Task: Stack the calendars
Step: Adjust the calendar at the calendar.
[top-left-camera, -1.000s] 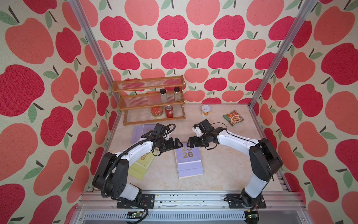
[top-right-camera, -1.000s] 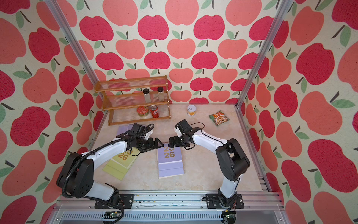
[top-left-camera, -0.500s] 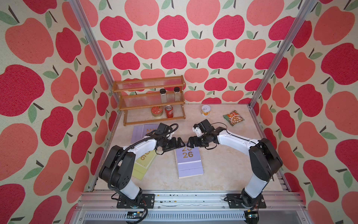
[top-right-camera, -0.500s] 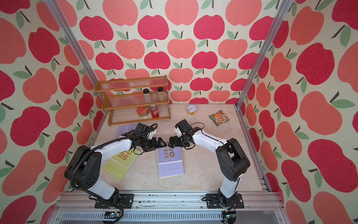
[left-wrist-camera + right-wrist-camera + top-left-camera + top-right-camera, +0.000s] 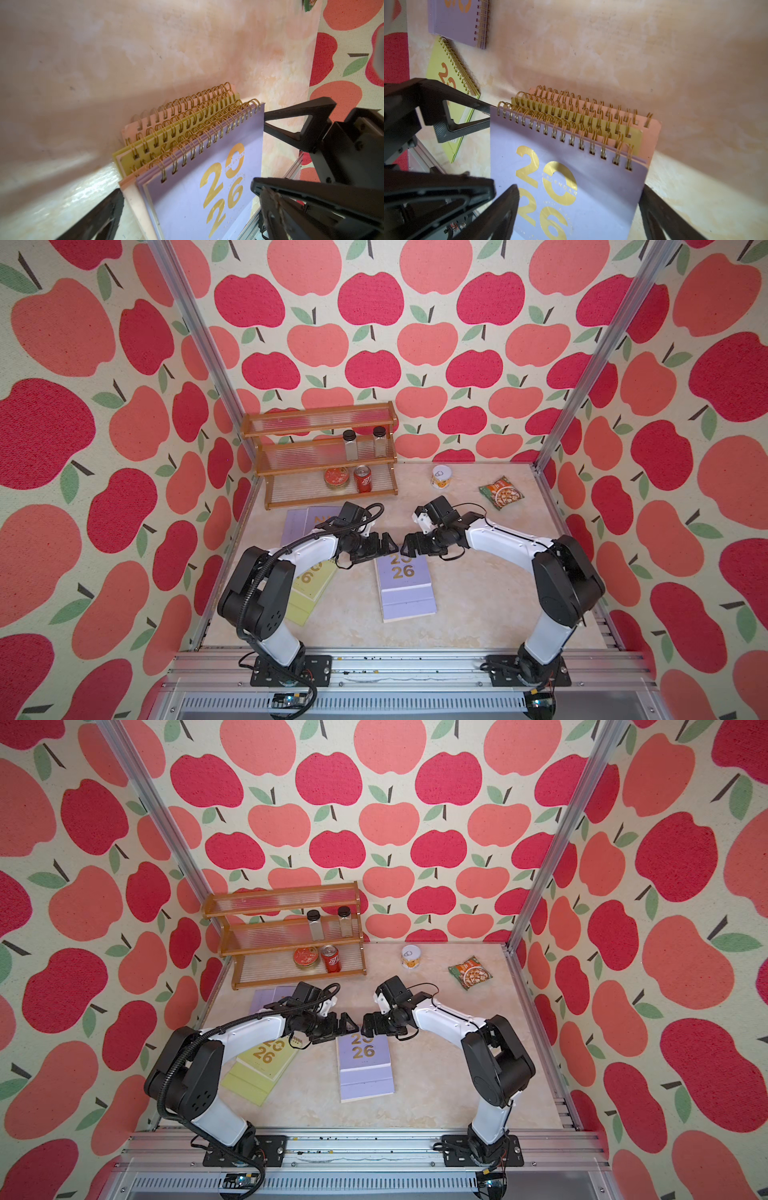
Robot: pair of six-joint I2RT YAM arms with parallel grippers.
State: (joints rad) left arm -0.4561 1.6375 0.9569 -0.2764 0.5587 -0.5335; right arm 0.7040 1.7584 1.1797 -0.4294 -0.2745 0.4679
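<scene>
**newbie:** Where are your calendars sitting right now?

**oldhand:** 4 of them are piled mid-table on your marbled beige tabletop (image 5: pixel 478 593). That stack of flat spiral-bound calendars (image 5: pixel 407 593) has a lilac calendar with gold "2026" numerals (image 5: pixel 187 197) on top. Under it are a pale pink calendar (image 5: pixel 133 203), a yellow-green calendar (image 5: pixel 122 160) and a bottom pale pink calendar (image 5: pixel 129 133), all stepped at the gold coil end. The other 2 lie flat apart: a loose lilac calendar (image 5: pixel 297 522) just in front of the wooden spice rack (image 5: pixel 328 456), and a loose yellow-green calendar (image 5: pixel 309 593) nearer you. Both are partly under your left arm.

**newbie:** And your pincers?

**oldhand:** Your left gripper (image 5: pixel 385 544) and right gripper (image 5: pixel 408 548) face each other, almost tip to tip, over the stack's coil end. Both have jaws spread wide, nothing clamped. Can't tell if any tip touches paper.
</scene>
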